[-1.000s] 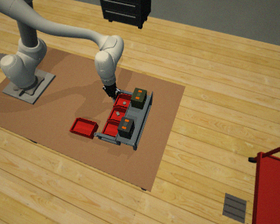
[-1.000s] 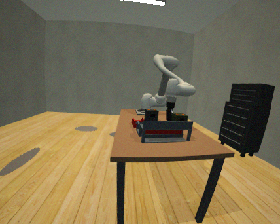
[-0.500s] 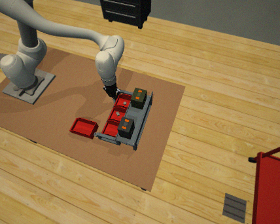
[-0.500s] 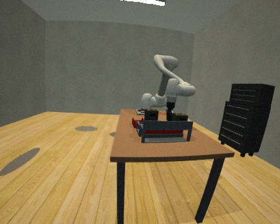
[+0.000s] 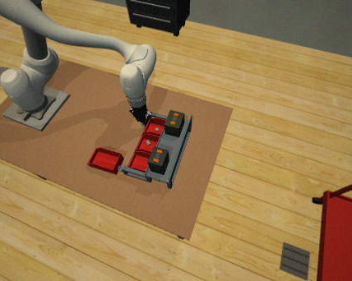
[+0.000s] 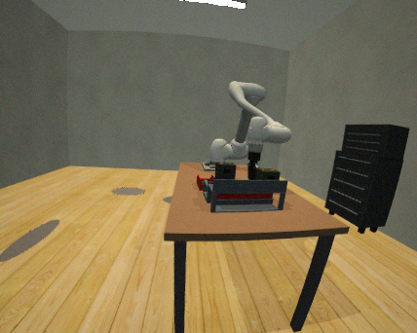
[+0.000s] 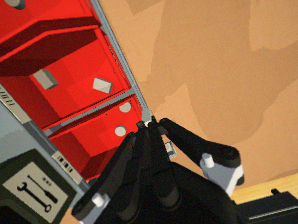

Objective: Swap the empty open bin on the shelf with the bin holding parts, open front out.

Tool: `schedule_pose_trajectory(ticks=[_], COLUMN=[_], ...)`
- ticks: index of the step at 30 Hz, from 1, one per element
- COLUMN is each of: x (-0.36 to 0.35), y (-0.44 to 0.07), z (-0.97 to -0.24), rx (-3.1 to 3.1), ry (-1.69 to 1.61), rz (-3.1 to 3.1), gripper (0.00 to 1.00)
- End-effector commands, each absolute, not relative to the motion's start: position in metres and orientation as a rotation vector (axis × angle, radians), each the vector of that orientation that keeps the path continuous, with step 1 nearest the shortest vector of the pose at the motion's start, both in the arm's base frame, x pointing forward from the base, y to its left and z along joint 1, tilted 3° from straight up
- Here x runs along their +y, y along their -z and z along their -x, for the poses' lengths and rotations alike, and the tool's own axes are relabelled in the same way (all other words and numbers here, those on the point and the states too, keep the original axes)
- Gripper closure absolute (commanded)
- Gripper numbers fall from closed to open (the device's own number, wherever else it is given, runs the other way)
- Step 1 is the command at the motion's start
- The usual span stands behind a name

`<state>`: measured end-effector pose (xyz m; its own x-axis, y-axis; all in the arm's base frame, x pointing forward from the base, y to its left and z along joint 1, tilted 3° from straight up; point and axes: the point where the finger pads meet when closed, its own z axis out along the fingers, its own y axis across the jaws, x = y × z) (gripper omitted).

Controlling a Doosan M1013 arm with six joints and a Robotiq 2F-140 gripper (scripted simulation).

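- Brown wooden table [image 5: 202,205] carries the grey metal shelf unit [image 5: 182,145]; two dark green toolboxes [image 5: 158,159] sit on its top board.
- Three red open bins occupy the shelf; the end red bin with grey parts [image 5: 149,142] appears seated in the gap, though depth behind the lip is hard to judge.
- Empty red open bin [image 5: 105,159] stands upright on the table, beside the shelf.
- Black two-finger gripper [image 7: 148,121], jaws pressed together on nothing, sits at the shelf's front corner. Likely only final seating remains.
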<state>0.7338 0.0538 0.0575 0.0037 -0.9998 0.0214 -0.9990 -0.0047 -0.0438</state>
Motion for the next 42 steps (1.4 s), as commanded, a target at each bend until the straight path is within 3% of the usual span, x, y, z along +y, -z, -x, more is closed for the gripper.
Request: schedule_pose_trajectory(ticks=[1, 30, 42], x=[0.052, 0.053, 0.053], y=[-0.059, -0.078, -0.134], z=[-0.734, -0.714, -0.712], rx=[2.208, 2.208, 2.208], ry=[0.066, 0.066, 0.066], rz=[2.210, 2.210, 2.210], gripper=[0.90, 0.90, 0.90])
